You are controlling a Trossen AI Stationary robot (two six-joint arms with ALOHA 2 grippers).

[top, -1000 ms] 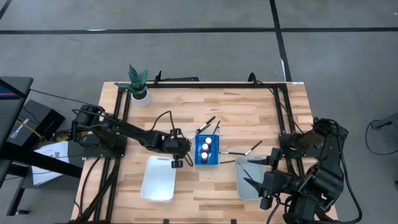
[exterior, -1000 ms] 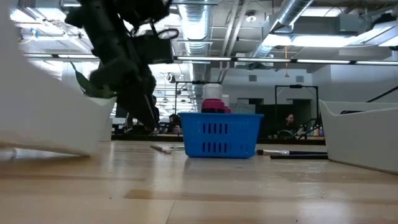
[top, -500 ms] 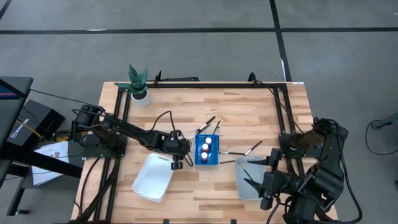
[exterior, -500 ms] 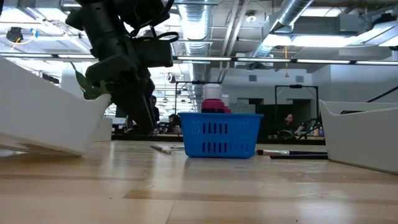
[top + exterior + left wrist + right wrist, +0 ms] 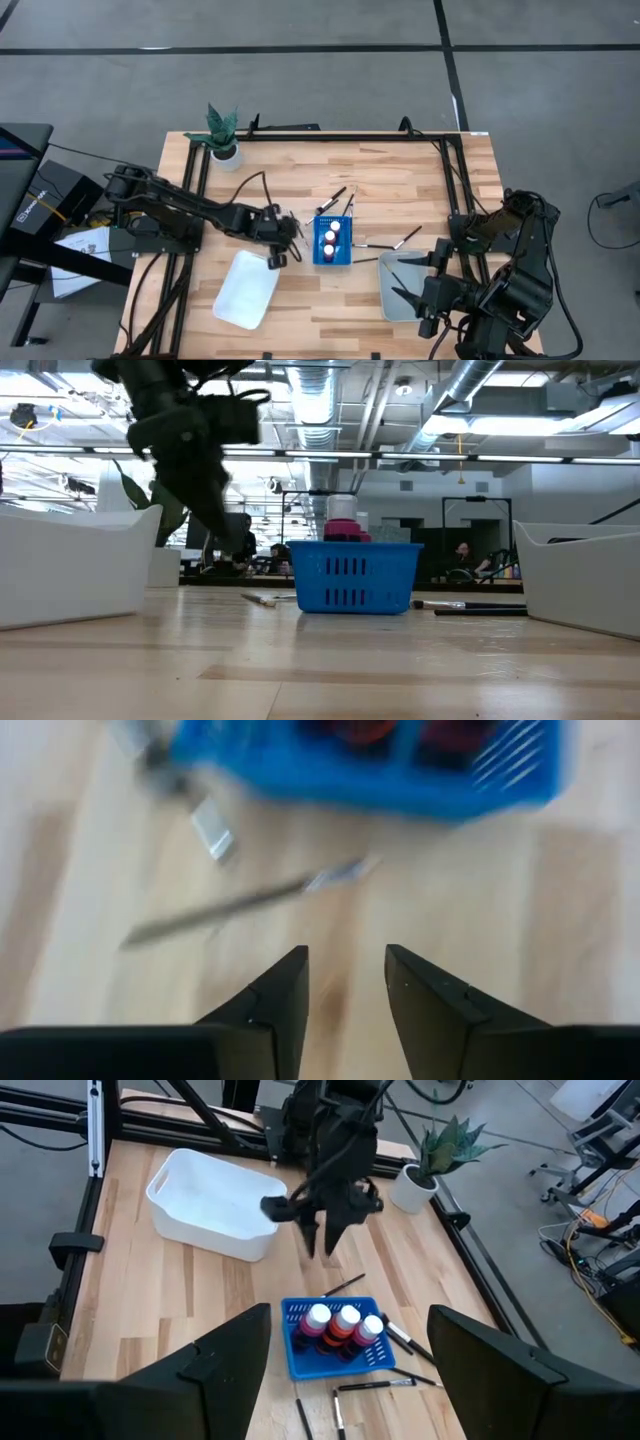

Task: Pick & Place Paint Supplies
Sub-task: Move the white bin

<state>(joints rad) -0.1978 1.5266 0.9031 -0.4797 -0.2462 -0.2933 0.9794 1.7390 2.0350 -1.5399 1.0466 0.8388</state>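
Note:
Three red paint bottles (image 5: pixel 332 238) with white caps stand in the blue rack (image 5: pixel 300 1355). Thin dark brushes (image 5: pixel 338 194) lie loose on the wood around it, and one brush (image 5: pixel 230 905) lies just ahead of my left gripper (image 5: pixel 345 995). That gripper (image 5: pixel 276 258) hangs open above the table between the rack and the white tray (image 5: pixel 240 295), with nothing between its fingers. The tray rests flat on its bottom. My right gripper (image 5: pixel 345 1370) waits part open above the grey tray (image 5: pixel 386 300) at the near right.
A potted plant (image 5: pixel 222 135) stands at the far left corner. Black frame rails (image 5: pixel 330 135) run along the table's far and side edges. More brushes (image 5: pixel 405 238) lie to the right of the rack. Bare wood lies between the two trays.
The white tray has swung about on the table, its near end going toward the left edge. It was tipped up on one side and now lies flat. My left gripper has risen from the tray's far right corner and drawn slightly toward the left edge.

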